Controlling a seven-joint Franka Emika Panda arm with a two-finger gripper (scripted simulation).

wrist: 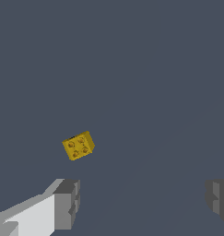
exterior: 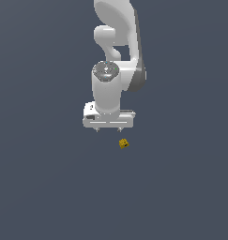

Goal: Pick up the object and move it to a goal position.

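Evidently the gripper (wrist: 141,203) is held spread wide above the block (wrist: 79,145), which lies loose and off-centre, so nothing is gripped yet.

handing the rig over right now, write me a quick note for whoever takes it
Gripper: open and empty, fingers spread wide in the wrist view.
Yellow block: lies alone on the dark surface, untouched. In the exterior view it sits just below the gripper and a little toward the exterior view's right. In the wrist view the block is outside the gap between the fingers, nearer one finger, and turned at an angle.
Done: nothing picked up so far.
Left: line up over the block, descend, close on it, lift, carry to the goal. No goal marker shows in either view.
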